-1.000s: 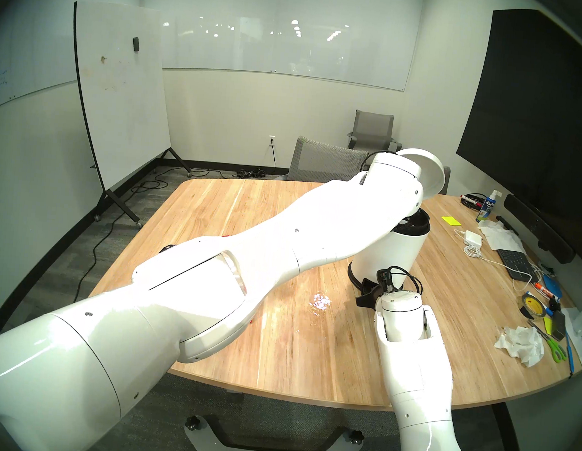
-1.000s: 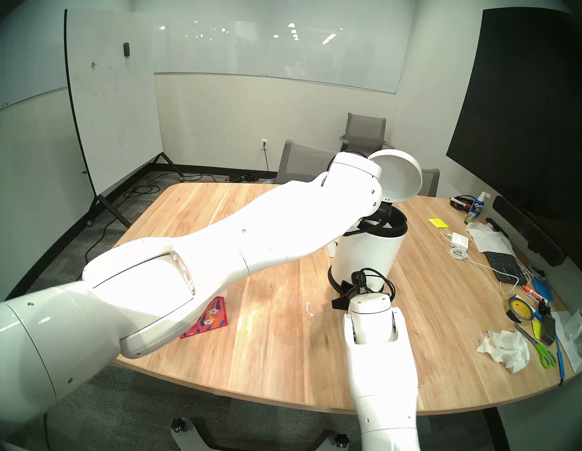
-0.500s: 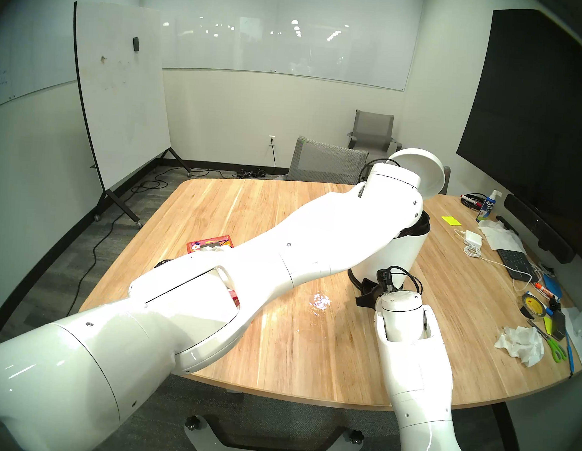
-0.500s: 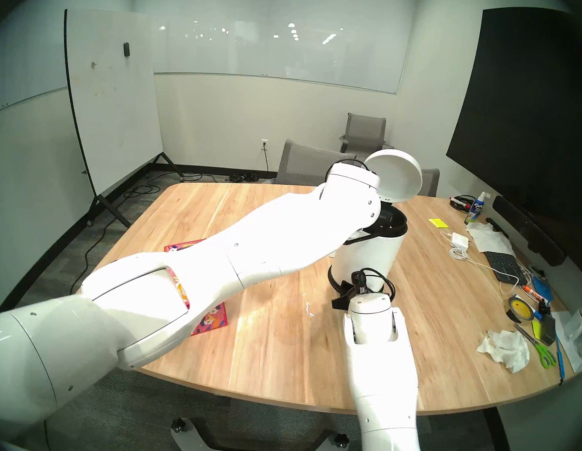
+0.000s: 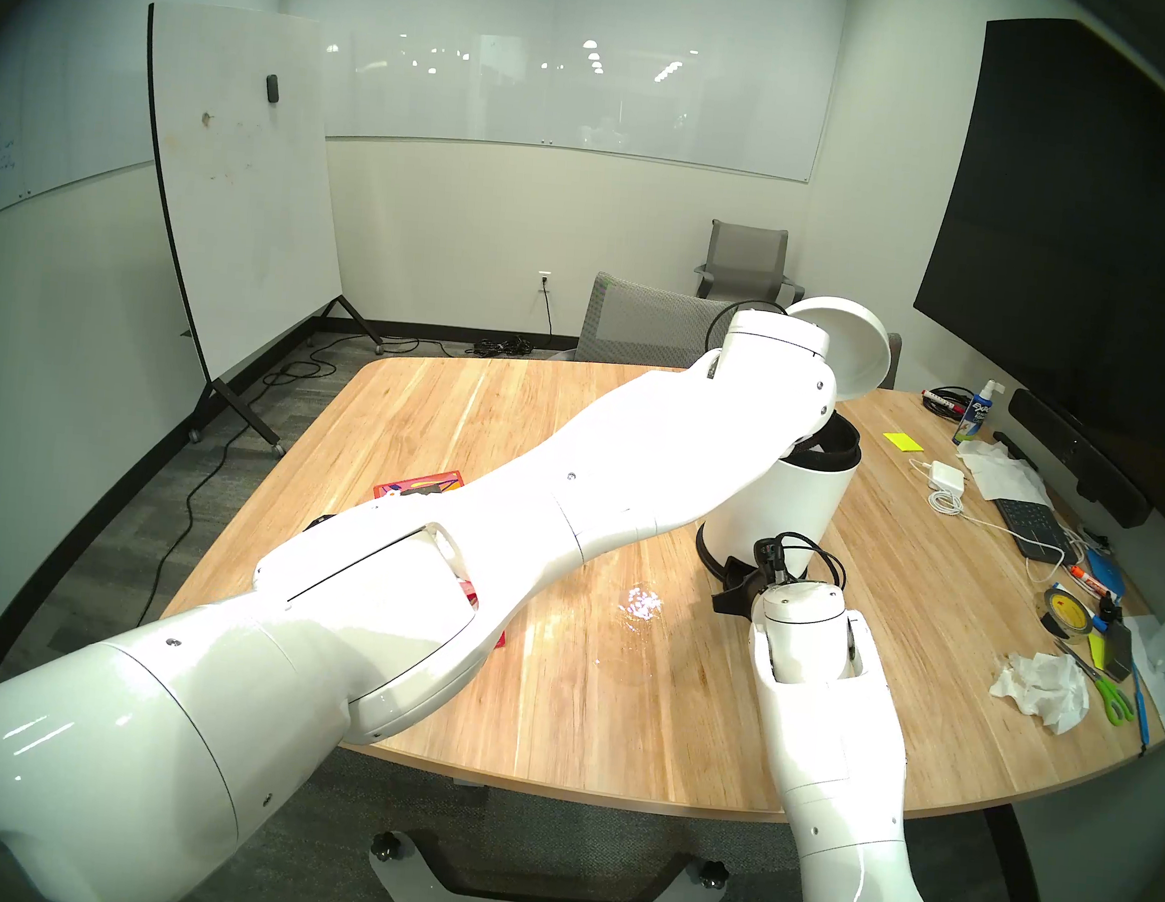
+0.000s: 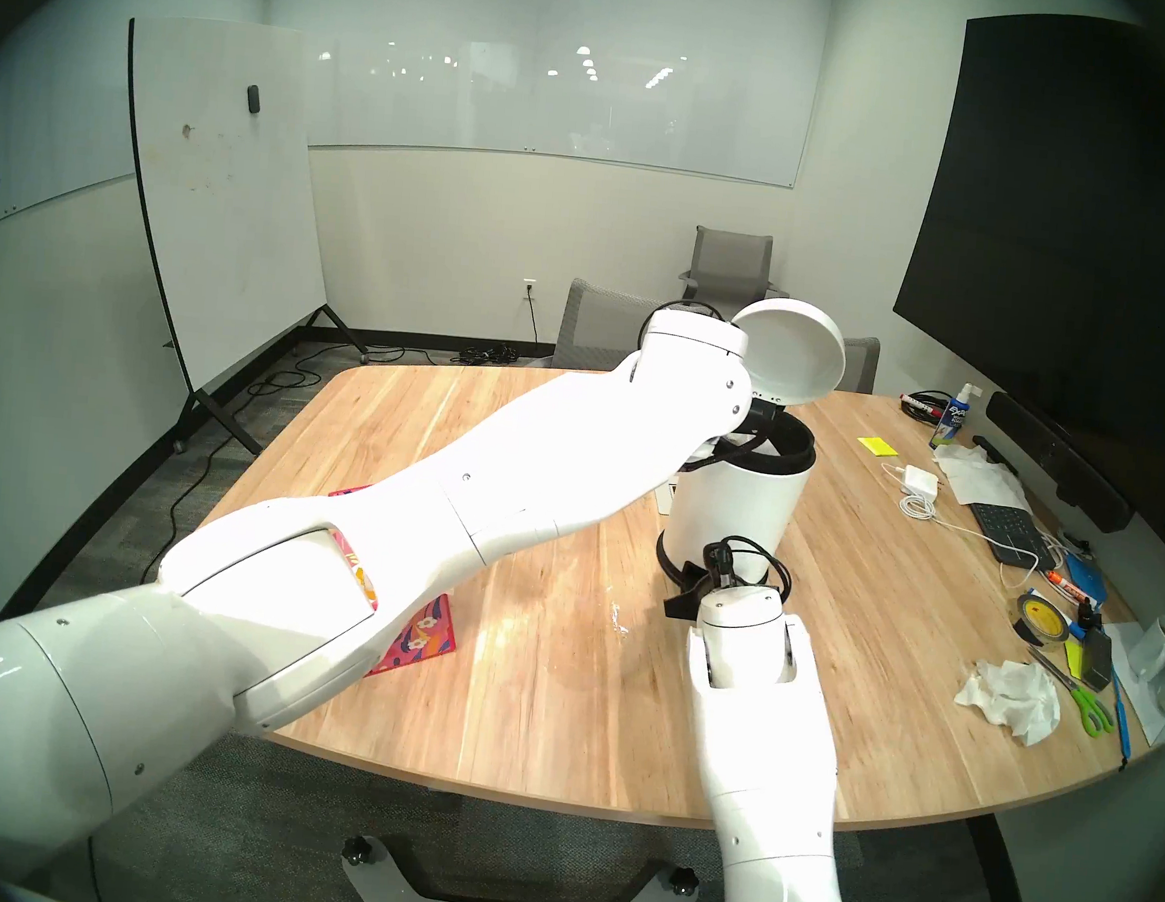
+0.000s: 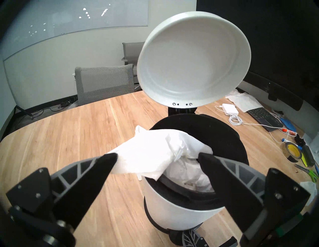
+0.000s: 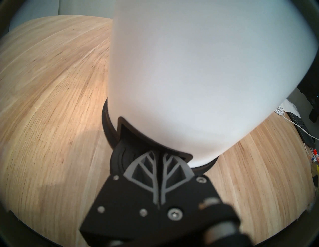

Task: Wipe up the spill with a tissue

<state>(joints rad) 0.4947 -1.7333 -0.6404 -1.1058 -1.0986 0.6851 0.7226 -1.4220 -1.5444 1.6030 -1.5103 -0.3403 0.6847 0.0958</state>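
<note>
Tissue [image 7: 151, 155] draped on bin [image 7: 181, 207] rim, L gripper [image 7: 158, 159] wide.

Both arms are glossy white moulded shells in rounded, tapering segments, split by thin dark seam lines and dotted with small silver screws. The left arm [image 5: 418, 566] has a recessed oval cut-out at its elbow joint. Looped black cables sit at the wrist of the right arm [image 5: 817, 701], and another black cable arcs over the left wrist. Each claw, left claw [image 7: 158, 156] and right claw [image 8: 159, 155], has a black angular mount with silver bolts and grey, rib-latticed fingers [image 7: 82, 170] tipped with black pads.
</note>
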